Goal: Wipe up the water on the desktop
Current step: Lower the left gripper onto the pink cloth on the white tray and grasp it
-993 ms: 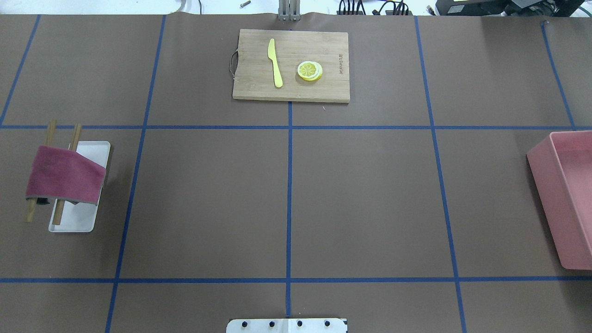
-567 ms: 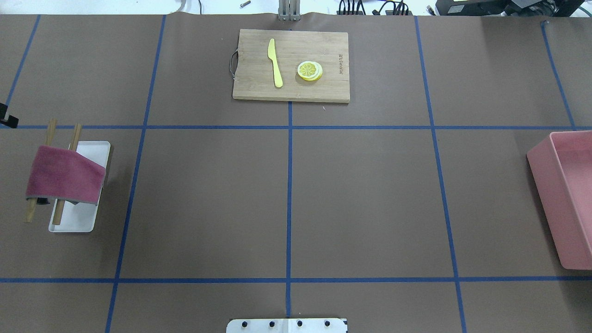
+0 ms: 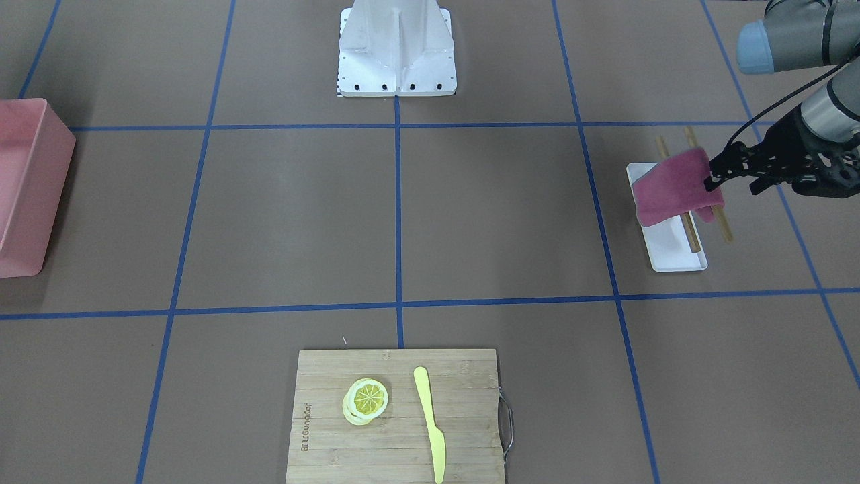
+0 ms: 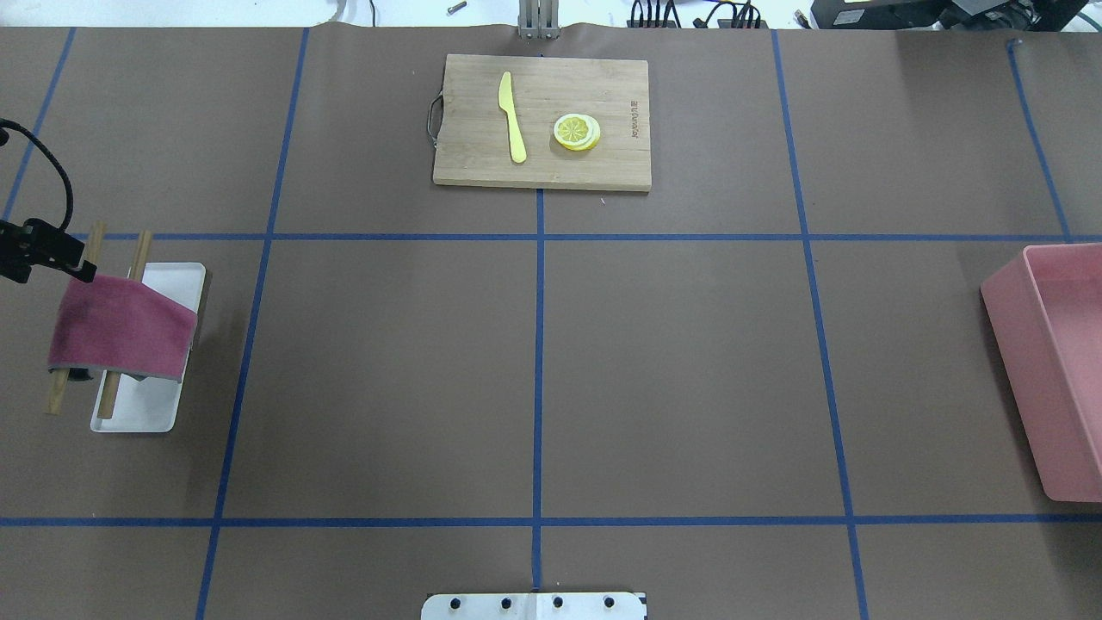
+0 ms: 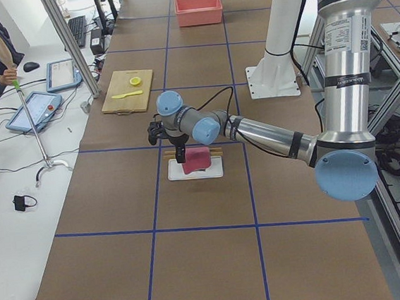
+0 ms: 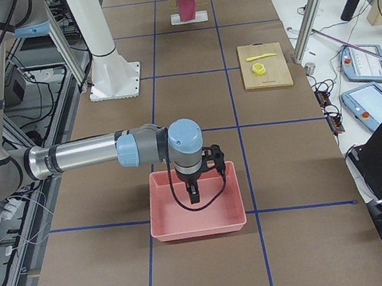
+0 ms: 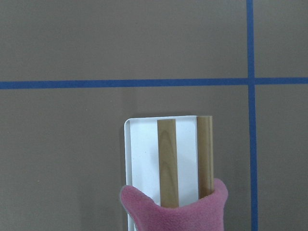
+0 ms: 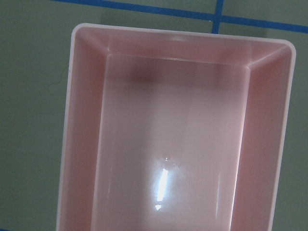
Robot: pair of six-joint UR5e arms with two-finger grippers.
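The desktop (image 4: 387, 370) is brown with blue tape lines; I see no water on it. A maroon cloth (image 4: 120, 327) hangs over two wooden rods (image 4: 140, 245) above a white tray (image 4: 138, 405) at the left. My left gripper (image 4: 73, 258) hovers at the cloth's far left corner and looks open and empty; in the front view (image 3: 715, 178) its tips reach the cloth (image 3: 672, 188). The left wrist view shows the cloth (image 7: 173, 214) and rods (image 7: 167, 159), but no fingers. My right gripper (image 6: 194, 194) hangs over the pink bin (image 6: 198, 226); it is empty, but I cannot tell whether it is open or closed.
A bamboo cutting board (image 4: 603, 168) with a yellow knife (image 4: 512, 116) and lemon slices (image 4: 576, 132) lies at the far middle. The pink bin (image 4: 1016, 344) stands at the right edge. The robot base plate (image 4: 534, 605) is at the near middle.
My left gripper has come into the overhead view from the left edge and moved right and nearer, up to the cloth's far corner. The cloth and rods have not moved.
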